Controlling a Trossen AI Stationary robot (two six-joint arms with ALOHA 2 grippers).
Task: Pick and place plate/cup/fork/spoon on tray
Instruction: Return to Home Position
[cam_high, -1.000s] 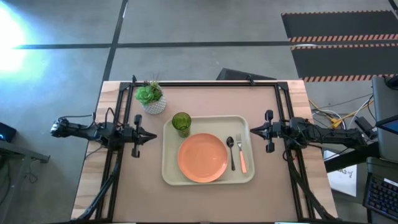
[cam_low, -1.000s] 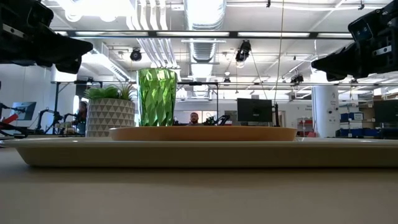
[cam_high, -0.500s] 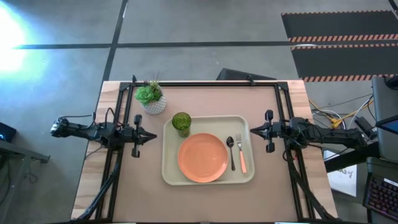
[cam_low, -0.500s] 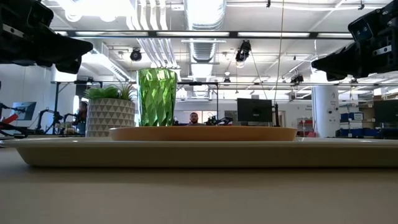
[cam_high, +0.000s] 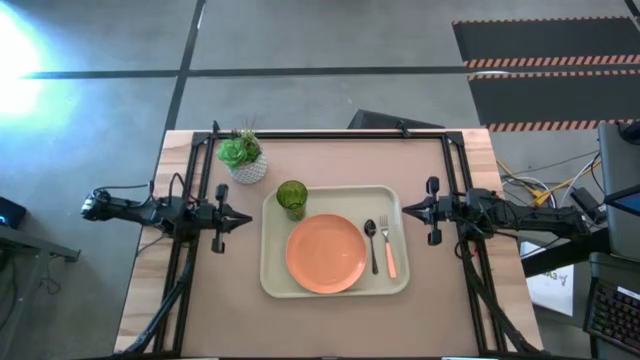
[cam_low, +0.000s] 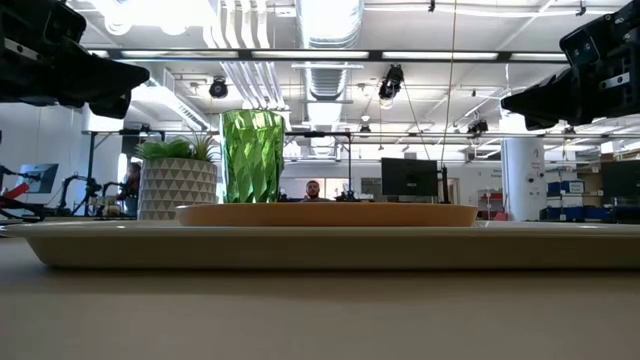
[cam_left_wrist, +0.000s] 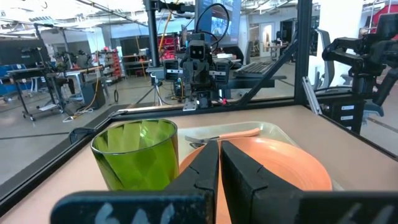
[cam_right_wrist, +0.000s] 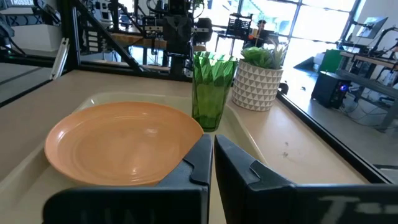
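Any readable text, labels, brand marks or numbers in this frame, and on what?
None can be read.
The plate, cup, fork, spoon and tray carry no marks.
Monitor in the room behind: too small to read.

Even, bright overhead light fills the scene, with a strong white glare blooming on the grey floor (cam_high: 25, 45) at the upper left corner of the high view and blown-out ceiling lamps (cam_low: 330, 20) in the low view. The translucent olive-green faceted cup (cam_low: 252, 156) glows as light passes through it, while the round salmon-orange plate (cam_right_wrist: 124, 142) shows a soft sheen and only faint shadows. In both wrist views the near dark gripper fingers (cam_left_wrist: 208, 171) are blurred, and straight frame bars (cam_left_wrist: 303, 53) lean toward the edges.
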